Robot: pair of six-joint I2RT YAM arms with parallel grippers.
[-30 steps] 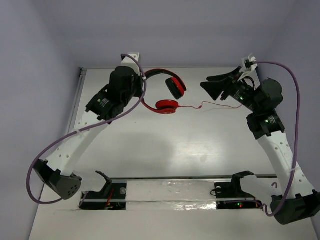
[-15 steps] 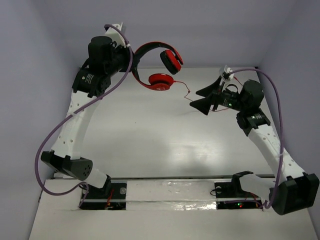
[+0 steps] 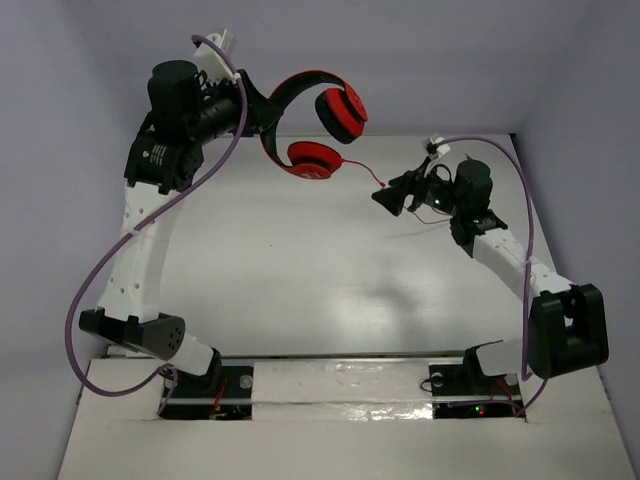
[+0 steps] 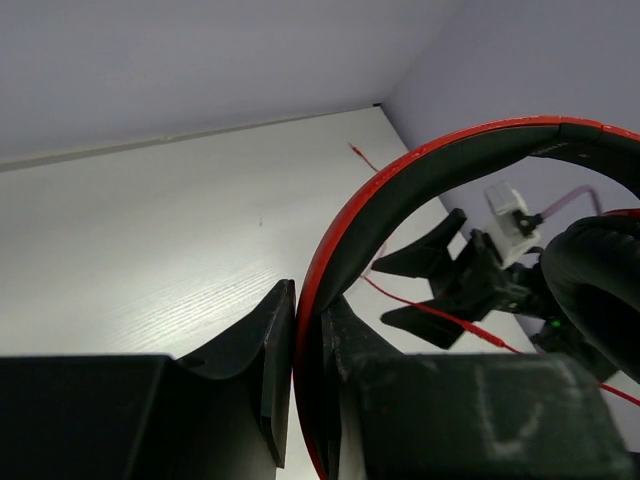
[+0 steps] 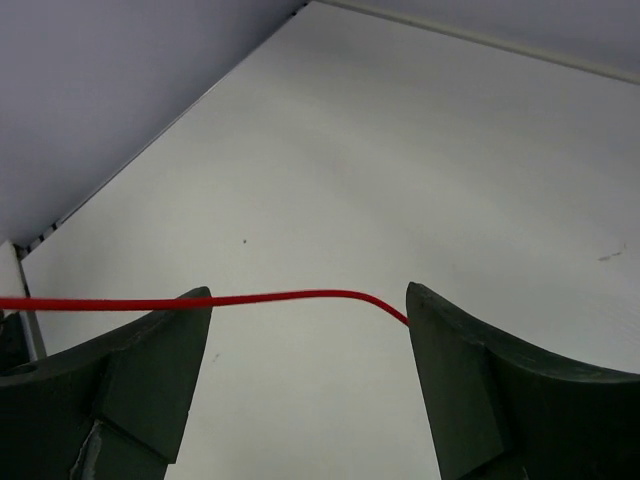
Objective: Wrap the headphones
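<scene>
The red headphones [image 3: 341, 113] hang in the air at the back of the table. My left gripper [image 3: 262, 120] is shut on their headband [image 4: 420, 170], which is clamped between the jaws in the left wrist view [image 4: 310, 340]. One earcup [image 3: 312, 158] hangs lower, and the thin red cord [image 3: 362, 175] runs from it to my right gripper [image 3: 388, 198]. The right gripper is open, and in the right wrist view [image 5: 308, 300] the cord [image 5: 280, 296] passes across the gap between its fingers. The cord's far end trails behind the right gripper [image 3: 425, 218].
The white table [image 3: 300, 280] lies below, with walls close at the back and on both sides. Thick purple cables loop along the left arm [image 3: 85, 300] and the right arm [image 3: 520, 200]. The right gripper shows in the left wrist view [image 4: 440, 285].
My left arm has lifted the headphones higher. My right gripper has moved left and nearer, still open, and the cord now lies between its fingers.
</scene>
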